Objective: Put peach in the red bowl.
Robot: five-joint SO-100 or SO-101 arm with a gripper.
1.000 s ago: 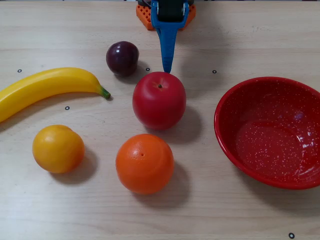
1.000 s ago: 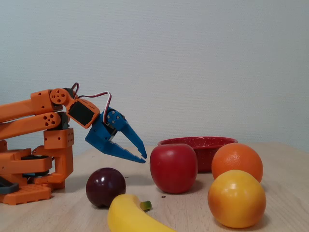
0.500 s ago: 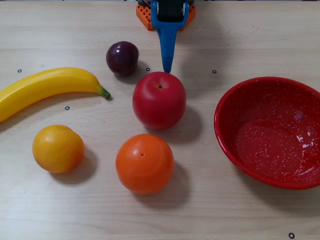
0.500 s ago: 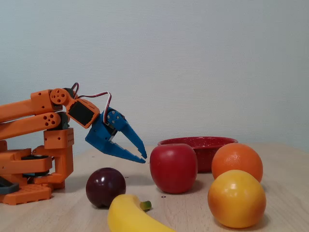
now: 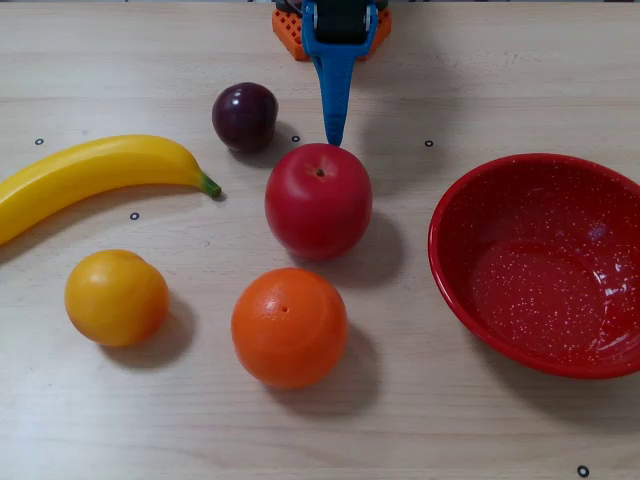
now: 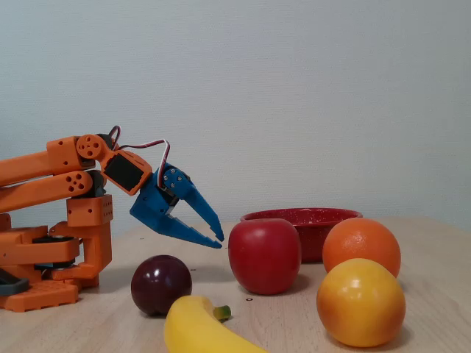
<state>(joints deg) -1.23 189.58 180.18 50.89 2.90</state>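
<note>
Change: nothing had moved since the earlier frames.
Tool (image 6: 218,238): narrowly parted, empty, poised behind the apple (image 5: 318,200).
Peach (image 5: 116,297): beyond the apple, camera-side, leftward in the top-down fixed view.

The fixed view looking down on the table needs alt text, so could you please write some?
Five fruits lie left of an empty red bowl on a wooden table: a banana, plum, red apple, orange and yellow peach. The robot's blue hand reaches from the top edge, its tip near the apple, holding nothing.
</note>
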